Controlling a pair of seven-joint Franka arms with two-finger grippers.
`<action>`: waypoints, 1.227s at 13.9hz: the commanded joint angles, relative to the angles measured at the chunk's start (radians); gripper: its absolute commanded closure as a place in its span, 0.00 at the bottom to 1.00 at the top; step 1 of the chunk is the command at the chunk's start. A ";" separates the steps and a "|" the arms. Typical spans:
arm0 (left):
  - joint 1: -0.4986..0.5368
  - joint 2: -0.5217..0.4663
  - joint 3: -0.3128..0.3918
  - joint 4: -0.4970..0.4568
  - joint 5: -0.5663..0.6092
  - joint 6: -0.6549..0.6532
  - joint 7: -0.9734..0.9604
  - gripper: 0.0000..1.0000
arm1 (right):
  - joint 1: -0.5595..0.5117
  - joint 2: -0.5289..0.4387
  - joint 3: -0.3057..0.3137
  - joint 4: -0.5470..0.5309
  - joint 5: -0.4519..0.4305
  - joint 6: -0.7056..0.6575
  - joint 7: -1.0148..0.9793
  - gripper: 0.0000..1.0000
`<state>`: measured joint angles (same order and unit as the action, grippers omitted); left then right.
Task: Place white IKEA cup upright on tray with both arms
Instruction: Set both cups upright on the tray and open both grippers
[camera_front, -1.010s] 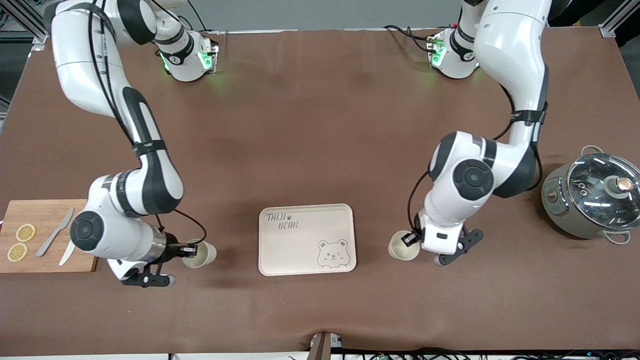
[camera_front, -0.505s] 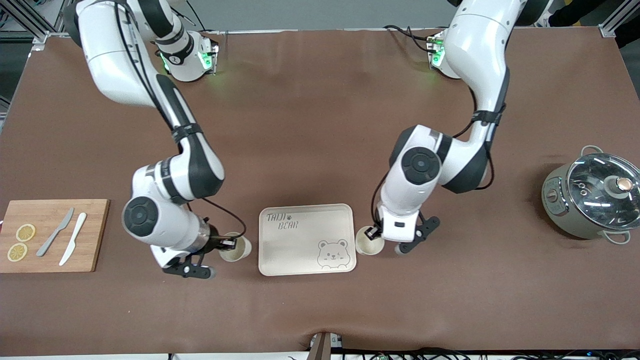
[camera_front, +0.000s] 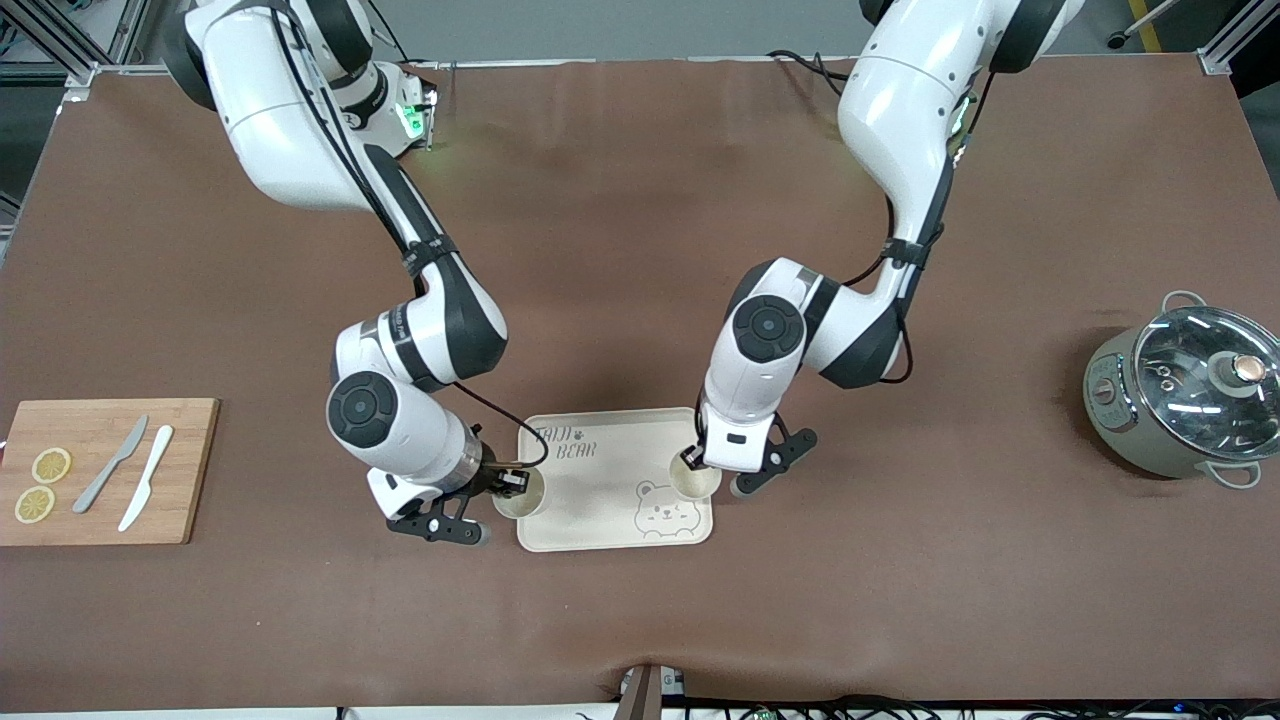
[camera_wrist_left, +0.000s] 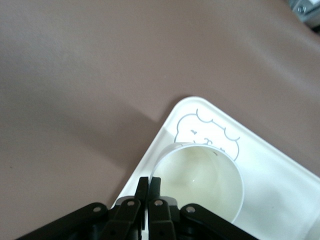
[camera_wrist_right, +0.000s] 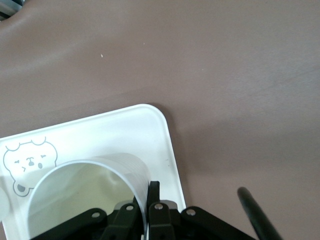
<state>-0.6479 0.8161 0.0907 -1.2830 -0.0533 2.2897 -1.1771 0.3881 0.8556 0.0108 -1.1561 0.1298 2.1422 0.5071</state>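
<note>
I'm seeing both cups now carried in over the tray, where half a second ago each hung just outside its rim. The left gripper is pinching the wall of one white cup (upright, beside the bear face); the right gripper is pinching the other cup above the tray's edge toward the right arm's end.

Only readable text: grey "TAIJI BEAR" lettering on the cream tray, two lines, w/ a paw mark after "TAIJI"; "TAIJI" partly hidden by a cable. Tray sits near the tabletop's front-camera edge, mid-length.
</note>
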 joint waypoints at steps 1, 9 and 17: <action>-0.033 0.029 0.024 0.030 -0.007 0.010 -0.003 1.00 | 0.015 0.032 -0.008 0.004 -0.007 0.047 0.027 1.00; -0.069 0.072 0.023 0.028 0.058 0.022 0.002 0.95 | 0.034 0.097 -0.008 0.001 -0.007 0.128 0.027 1.00; -0.069 0.020 0.023 0.024 0.084 0.010 -0.002 0.00 | 0.038 0.112 -0.008 -0.037 -0.007 0.209 0.027 0.98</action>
<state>-0.7075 0.8647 0.0982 -1.2582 0.0087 2.3106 -1.1739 0.4166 0.9701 0.0106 -1.1756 0.1298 2.3293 0.5098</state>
